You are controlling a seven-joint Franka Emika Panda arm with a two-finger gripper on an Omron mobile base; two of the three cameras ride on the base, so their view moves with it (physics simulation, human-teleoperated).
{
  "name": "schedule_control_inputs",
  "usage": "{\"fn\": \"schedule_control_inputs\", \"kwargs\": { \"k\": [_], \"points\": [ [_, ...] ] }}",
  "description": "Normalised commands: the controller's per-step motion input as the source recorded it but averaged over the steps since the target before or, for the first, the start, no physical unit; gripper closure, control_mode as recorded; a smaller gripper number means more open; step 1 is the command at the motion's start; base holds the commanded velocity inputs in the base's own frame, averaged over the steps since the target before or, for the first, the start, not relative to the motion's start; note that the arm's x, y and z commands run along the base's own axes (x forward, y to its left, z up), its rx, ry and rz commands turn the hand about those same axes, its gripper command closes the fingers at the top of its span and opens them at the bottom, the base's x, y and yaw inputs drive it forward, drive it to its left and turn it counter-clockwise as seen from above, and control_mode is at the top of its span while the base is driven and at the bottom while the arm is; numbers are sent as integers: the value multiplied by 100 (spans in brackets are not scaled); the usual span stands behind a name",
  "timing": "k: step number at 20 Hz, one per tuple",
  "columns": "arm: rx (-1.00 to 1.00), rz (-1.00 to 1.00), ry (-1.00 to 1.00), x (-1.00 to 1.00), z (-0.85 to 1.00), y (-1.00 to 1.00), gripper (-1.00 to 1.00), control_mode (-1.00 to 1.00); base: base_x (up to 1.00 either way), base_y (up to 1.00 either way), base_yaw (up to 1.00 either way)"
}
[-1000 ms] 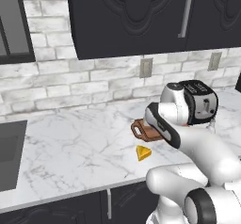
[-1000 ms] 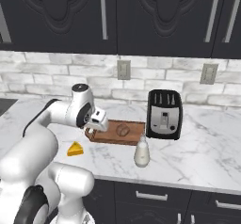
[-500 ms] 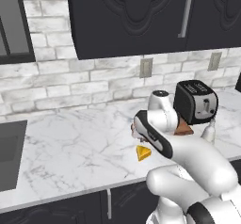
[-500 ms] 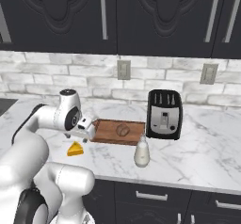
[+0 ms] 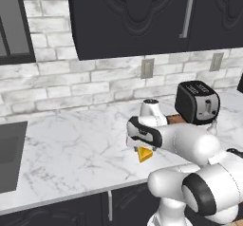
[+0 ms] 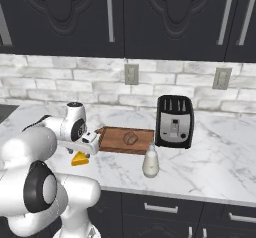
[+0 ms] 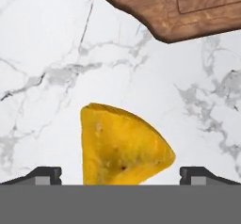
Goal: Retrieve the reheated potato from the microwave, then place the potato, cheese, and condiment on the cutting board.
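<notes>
Hand view shows you the tool (image 7: 120, 173) wide open, empty, straddling the cheese (image 7: 123, 147) on the tabletop (image 7: 42, 53); potato (image 6: 131, 138) sits on the cutting board (image 6: 112, 138).

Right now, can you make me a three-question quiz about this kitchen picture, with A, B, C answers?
1. Where is the potato?
A. on the cutting board
B. on top of the toaster
C. on the floor

2. What colour is the cheese?
A. green
B. yellow-orange
C. blue

3. How is the gripper?
A. shut on the cheese
B. shut on nothing
C. open

Answers:
1. A, the brown lump sits on the wooden board beside the toaster.
2. B, the wedge on the marble counter is yellow-orange.
3. C, the finger tips stand wide apart on either side of the cheese.
</notes>
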Motion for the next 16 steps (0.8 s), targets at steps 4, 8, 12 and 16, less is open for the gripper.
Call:
{"fn": "schedule_control_inputs", "kwargs": {
  "k": [4,8,12,16],
  "points": [
    [0,0,1,37,-17,16,-100,-100,0,0,0],
    [0,0,0,24,-7,3,-100,-100,0,0,0],
    [0,0,0,-1,0,0,-100,-100,0,0,0],
    [0,0,0,-18,0,0,-100,-100,0,0,0]
  ]
}}
